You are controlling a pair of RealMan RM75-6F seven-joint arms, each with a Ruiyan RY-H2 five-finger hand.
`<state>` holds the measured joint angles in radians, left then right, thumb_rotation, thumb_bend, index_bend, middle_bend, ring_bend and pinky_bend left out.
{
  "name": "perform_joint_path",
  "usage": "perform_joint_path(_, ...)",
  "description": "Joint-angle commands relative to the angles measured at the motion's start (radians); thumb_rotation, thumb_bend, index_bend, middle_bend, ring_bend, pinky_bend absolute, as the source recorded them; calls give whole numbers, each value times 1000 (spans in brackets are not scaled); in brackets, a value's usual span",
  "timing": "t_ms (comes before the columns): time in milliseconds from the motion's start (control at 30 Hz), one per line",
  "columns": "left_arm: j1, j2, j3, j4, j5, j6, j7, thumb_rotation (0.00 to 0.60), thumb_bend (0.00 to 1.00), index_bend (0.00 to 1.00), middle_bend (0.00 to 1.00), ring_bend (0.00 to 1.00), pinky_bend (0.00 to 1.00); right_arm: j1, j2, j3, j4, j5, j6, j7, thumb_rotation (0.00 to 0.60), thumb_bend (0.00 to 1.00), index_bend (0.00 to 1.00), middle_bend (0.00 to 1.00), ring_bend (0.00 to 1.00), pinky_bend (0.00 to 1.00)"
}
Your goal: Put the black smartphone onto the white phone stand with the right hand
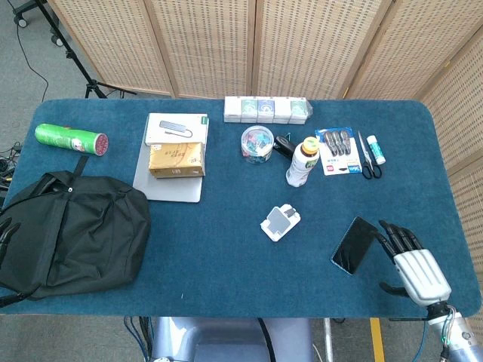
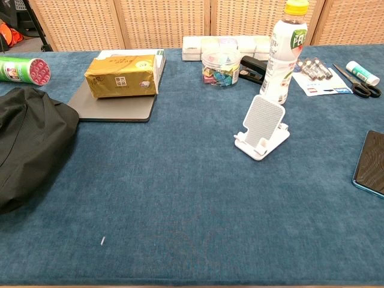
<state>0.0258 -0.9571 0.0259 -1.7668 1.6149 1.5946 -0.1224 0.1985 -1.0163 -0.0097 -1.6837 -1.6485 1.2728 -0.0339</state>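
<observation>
Head view: our right hand (image 1: 413,265) is above the near right corner of the tabletop (image 1: 226,249), fingers (image 1: 394,235) spread and lightly curled, holding nothing. Fingertips point toward the phone (image 1: 355,245) but are still well above it. The phone lies flat, screen up, just left of the fingers, with its long axis on a diagonal: the far end tips right, the near end left. The stand (image 1: 280,222) is further left and slightly farther away, well apart from the phone, with bare tabletop between. A bottle (image 1: 302,162) stands beyond the stand. The left hand hardly shows: only dark fingertips at the left edge by the black bag (image 1: 72,230), so we can't tell its state. The right hand is by far the nearer one to the phone.

Chest view: no hand visible. The phone (image 2: 371,163) is cut by the right edge, flat on the tabletop (image 2: 180,210). The stand (image 2: 262,127) sits upright, backplate tilted, lip facing us, bottle (image 2: 285,54) right behind it.

We judge the grasp not yet made. The next move likely needs the fingers across the phone's short width, then a carry left to the stand.
</observation>
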Motion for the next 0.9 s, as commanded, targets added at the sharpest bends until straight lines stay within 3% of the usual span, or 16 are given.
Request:
perform_joint_path(33,-8,-7,-4,-7,-11,-16,21,600,0,0,0,0,0,149,9,-32,189,-151,-152,75,600,0,101,0,0,87)
perform_joint_path(133,-15,-22,-12,-18,-31,-31,62,600,0,0,0,0,0,248,-41,-62,334,-229,-235,176,600,0,101,0,0,87)
perform_joint_path(267,-22,-31,-17,-24,-51,-48,86,600,0,0,0,0,0,310,-74,-78,399,-262,-267,231,600,0,115,0,0,87)
perform_joint_path(367,-29,-39,-20,-30,-63,-63,111,600,0,0,0,0,0,361,-105,-90,445,-292,-305,203,600,0,121,0,0,87)
perform_joint_path(567,-30,-46,-23,-32,-75,-67,127,600,0,0,0,0,0,407,-154,-109,501,-291,-346,190,600,0,121,0,0,87)
perform_joint_path(900,-35,-49,-27,-32,-92,-77,134,600,0,0,0,0,0,433,-214,-165,579,-312,-302,237,600,0,121,0,0,87)
